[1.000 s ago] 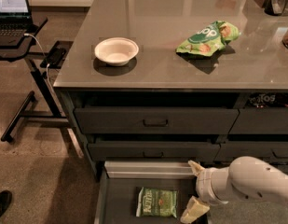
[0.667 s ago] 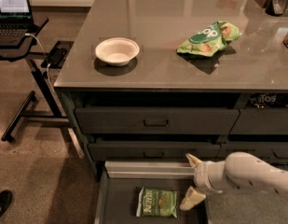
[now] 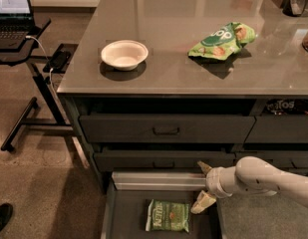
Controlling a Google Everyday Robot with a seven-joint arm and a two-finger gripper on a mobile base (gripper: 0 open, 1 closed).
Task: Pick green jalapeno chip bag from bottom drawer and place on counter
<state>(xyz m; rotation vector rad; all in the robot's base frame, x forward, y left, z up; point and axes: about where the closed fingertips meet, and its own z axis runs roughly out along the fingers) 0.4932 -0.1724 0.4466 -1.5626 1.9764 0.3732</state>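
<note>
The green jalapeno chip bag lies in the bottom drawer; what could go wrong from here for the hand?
1. The open hand is right of the green jalapeno chip bag, close to the right edge of the bottom drawer; its lower finger might strike that edge.
2. The bag lies flat on the drawer floor, so the fingers might slide over it.

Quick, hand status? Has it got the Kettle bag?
Hand: open, holding nothing, over the right side of the open bottom drawer, just right of the green jalapeno chip bag.
</note>
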